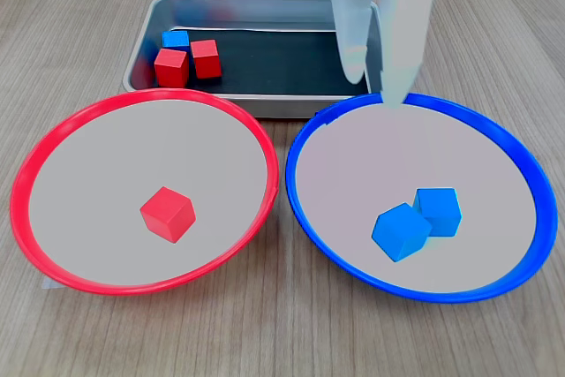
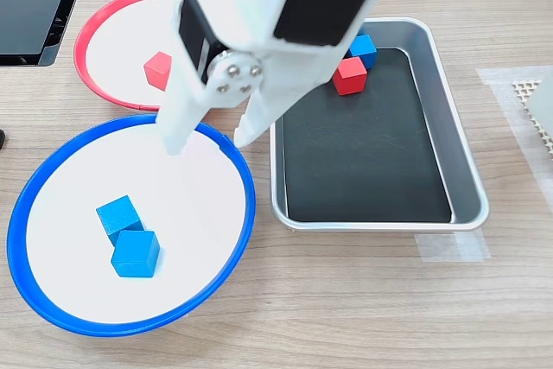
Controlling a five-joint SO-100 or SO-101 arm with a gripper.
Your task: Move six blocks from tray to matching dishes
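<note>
Nearest in the first exterior view, the blue-rimmed dish (image 1: 309,143) on the right already holds two blue blocks (image 1: 418,221) touching each other, and the red-rimmed dish (image 1: 53,143) on the left holds one red block (image 1: 167,214). Halfway there by my count. Above the blue dish's far rim hang the white fingers (image 1: 378,77), spread apart and carrying nothing. Farthest back, the tray (image 1: 265,8) on the bench (image 1: 282,333) has two red blocks (image 1: 188,62) and one blue block (image 1: 177,39) waiting at its left end.
</note>
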